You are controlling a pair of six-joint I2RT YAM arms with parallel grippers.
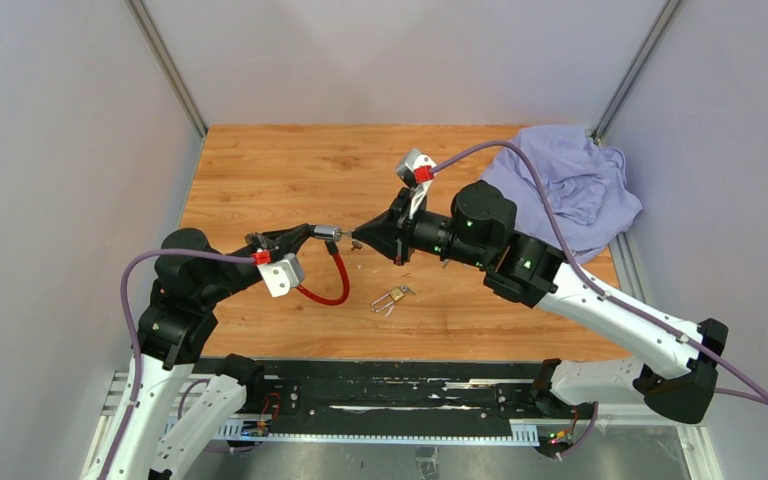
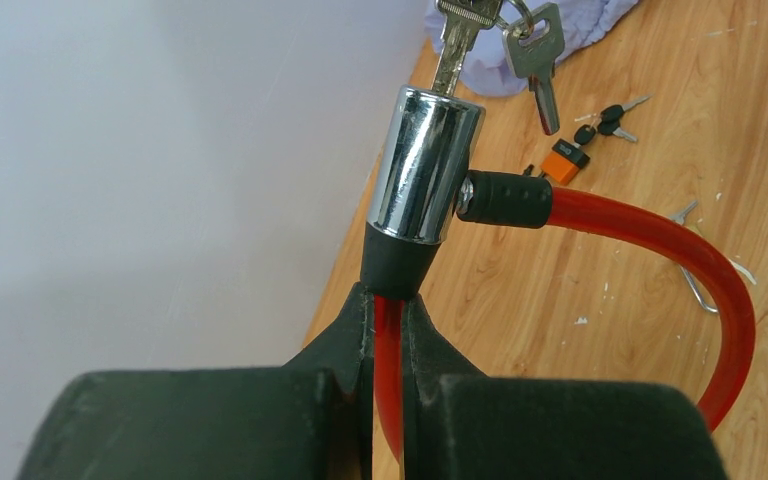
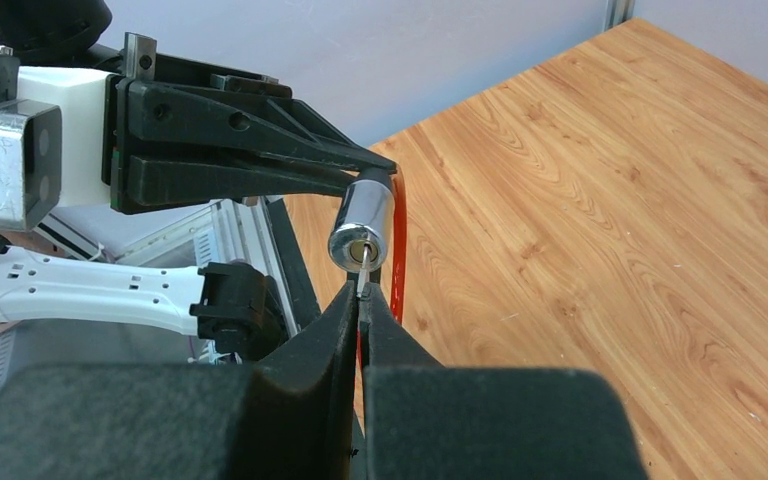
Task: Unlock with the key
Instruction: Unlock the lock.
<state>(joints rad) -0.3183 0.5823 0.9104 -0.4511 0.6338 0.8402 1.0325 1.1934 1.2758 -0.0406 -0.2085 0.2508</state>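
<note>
Status: left pincer (image 2: 385, 305) is closed on the red cable (image 2: 660, 225) right below the chrome cylinder (image 2: 425, 165). It holds the lock in the air over the middle of the counter (image 1: 260, 170), slightly toward the left edge. The cable loops down and round, and its black end meets the cylinder's side. The key (image 2: 457, 40) sits in the cylinder's end, and a spare key (image 2: 535, 60) dangles from the same ring. The right pincer (image 3: 360, 300) is clamped on the key, tips just short of the cylinder face (only a sliver of blade shows in the right wrist view). The two pincers point nose to nose. An orange padlock (image 2: 565, 160) with black keys (image 2: 610, 115) lies on the counter near the middle, beneath the right arm. A purple cloth (image 1: 570, 185) is heaped at the far right corner.
</note>
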